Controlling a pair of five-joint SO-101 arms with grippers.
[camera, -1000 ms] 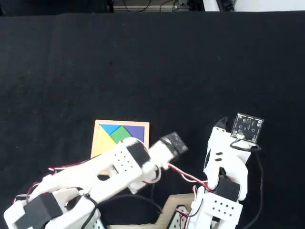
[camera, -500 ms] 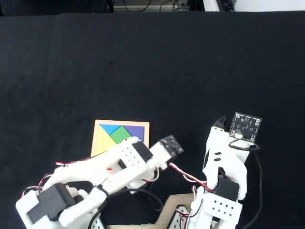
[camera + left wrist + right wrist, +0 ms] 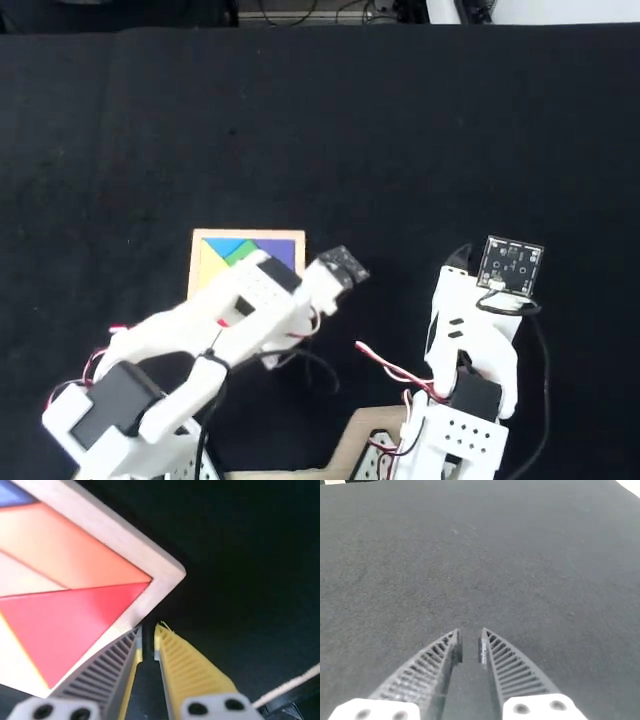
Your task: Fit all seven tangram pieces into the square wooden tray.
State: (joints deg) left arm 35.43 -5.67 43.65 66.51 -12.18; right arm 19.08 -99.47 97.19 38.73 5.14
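High camera looks down over my table (image 3: pixel 400 120); left wrist camera sits close on the tray (image 3: pixel 130 547) corner, also seen overhead; right wrist looks low across the table.

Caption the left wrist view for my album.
Left hand poised at a corner of the wooden tray, a red piece and an orange piece fitted inside.

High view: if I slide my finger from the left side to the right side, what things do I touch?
Left arm's black motor block → wooden tray → left arm's black wrist end → right arm.
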